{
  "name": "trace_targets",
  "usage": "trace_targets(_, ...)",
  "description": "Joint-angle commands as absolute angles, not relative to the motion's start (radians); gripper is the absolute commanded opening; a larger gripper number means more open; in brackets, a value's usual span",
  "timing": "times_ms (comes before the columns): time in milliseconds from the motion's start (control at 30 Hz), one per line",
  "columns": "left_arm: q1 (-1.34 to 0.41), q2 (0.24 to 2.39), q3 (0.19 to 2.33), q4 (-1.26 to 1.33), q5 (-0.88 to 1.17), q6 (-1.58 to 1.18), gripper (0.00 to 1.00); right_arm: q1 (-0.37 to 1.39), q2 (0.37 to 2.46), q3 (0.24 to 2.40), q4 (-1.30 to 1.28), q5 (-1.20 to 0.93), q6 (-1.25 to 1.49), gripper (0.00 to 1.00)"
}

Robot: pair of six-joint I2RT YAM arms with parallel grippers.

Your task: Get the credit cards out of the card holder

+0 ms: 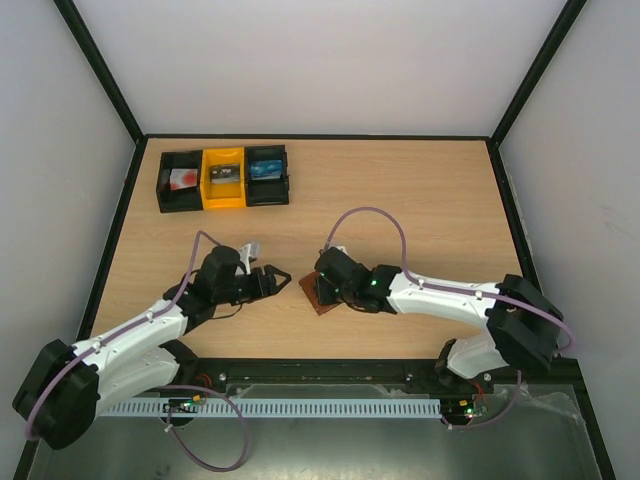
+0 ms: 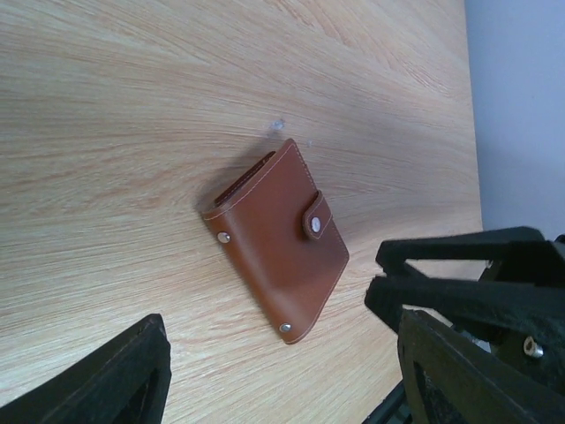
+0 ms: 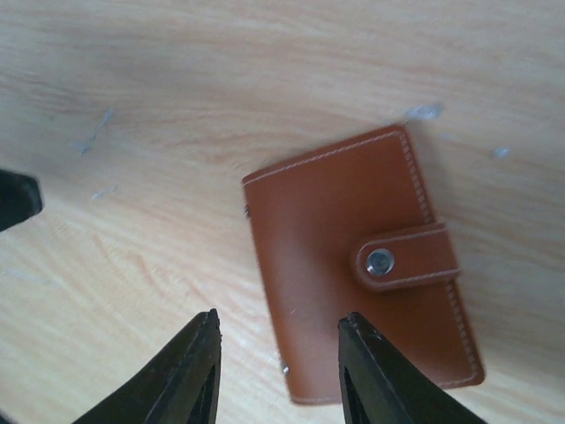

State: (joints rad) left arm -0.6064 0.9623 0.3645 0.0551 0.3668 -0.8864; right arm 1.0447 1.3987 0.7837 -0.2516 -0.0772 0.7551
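Observation:
The card holder is a brown leather wallet lying closed on the table, its tab snapped shut. The credit cards are hidden inside it. My right gripper is open just above the holder. One of its fingers hangs over the leather and the other over bare wood, so the spine edge lies between them. My left gripper is open, low over the table, a short way to the left of the holder and pointing at it. Neither gripper holds anything.
Three small bins stand in a row at the back left: a black bin, a yellow bin and a second black bin, each with something in it. The right arm's black fingers show at the right edge of the left wrist view.

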Motion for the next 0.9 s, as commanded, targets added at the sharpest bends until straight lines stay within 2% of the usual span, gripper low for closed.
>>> trace_targets(0,-0.609,0.946,0.347,0.079,0.366,-0.904,0.72,1.045,1.459,0.837,-0.361,0.069,0.668,0.36)
trace_targets(533,-0.609,0.936,0.348,0.036,0.333,-0.876,0.72,1.045,1.643,0.914,-0.360,0.129,0.603,0.35)
trace_targets(867,-0.610,0.945,0.347,0.034,0.330,-0.866,0.73,1.046,1.672,0.907,-0.359,0.183,0.606,0.27)
